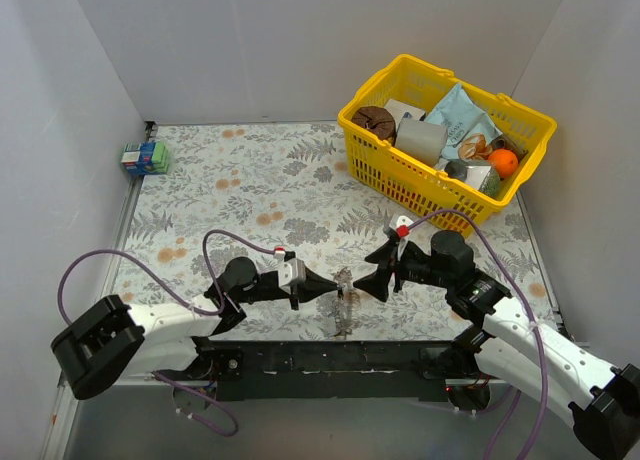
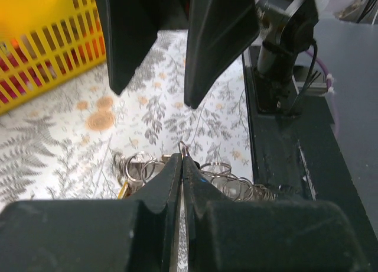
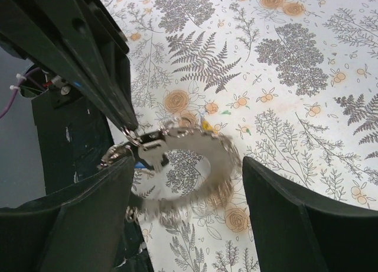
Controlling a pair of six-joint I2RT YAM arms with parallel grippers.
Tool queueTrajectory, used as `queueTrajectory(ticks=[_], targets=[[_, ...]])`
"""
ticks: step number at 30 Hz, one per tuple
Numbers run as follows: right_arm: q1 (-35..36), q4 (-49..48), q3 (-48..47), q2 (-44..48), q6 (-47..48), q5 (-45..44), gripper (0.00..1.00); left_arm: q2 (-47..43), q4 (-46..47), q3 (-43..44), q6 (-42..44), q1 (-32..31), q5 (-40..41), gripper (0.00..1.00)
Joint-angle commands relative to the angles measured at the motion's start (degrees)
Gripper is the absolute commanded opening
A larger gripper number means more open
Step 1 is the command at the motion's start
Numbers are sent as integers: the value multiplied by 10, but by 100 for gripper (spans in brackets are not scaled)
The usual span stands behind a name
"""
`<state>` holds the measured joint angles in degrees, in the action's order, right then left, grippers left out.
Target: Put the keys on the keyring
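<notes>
Well in front of the basket (image 1: 400,180), the left claw (image 1: 334,290) is pinched shut on the keyring (image 1: 345,315), which dangles from its tip above the table, and the right claw (image 1: 361,278) gapes wide just beyond, gripping nothing.

left arm (image 1: 165,325) & right arm (image 1: 530,340) are showing white shells w/ black joints. left gripper (image 1: 336,289) & right gripper (image 1: 368,272) are wearing black wedge fingers. purple cables (image 1: 130,260) are looping off both wrists; red tag (image 1: 401,230) is marking the right.
</notes>
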<state>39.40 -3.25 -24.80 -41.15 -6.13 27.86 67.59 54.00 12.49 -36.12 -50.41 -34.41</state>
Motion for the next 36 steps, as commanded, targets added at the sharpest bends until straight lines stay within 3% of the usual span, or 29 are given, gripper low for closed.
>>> queueTrajectory(ticks=[1, 8, 13, 25, 29, 36], targets=[[-5, -24, -17, -7, 8, 16, 81, -97, -53, -1, 32, 0, 11, 0], [-5, -39, -18, -27, 9, 29, 81, -246, -238, 11, 57, 1, 52, 0], [-7, -45, -10, -30, 8, 29, 80, -184, -276, 39, 66, 1, 40, 0], [-10, 8, 6, 3, 11, -12, 79, -80, -180, 40, 69, 1, 0, 0], [-11, 22, 18, 5, -4, -63, 76, -98, -175, 45, 68, 1, 8, 0], [-10, -42, 62, -28, -65, -113, 70, -148, -210, 68, 70, 1, 10, 0]])
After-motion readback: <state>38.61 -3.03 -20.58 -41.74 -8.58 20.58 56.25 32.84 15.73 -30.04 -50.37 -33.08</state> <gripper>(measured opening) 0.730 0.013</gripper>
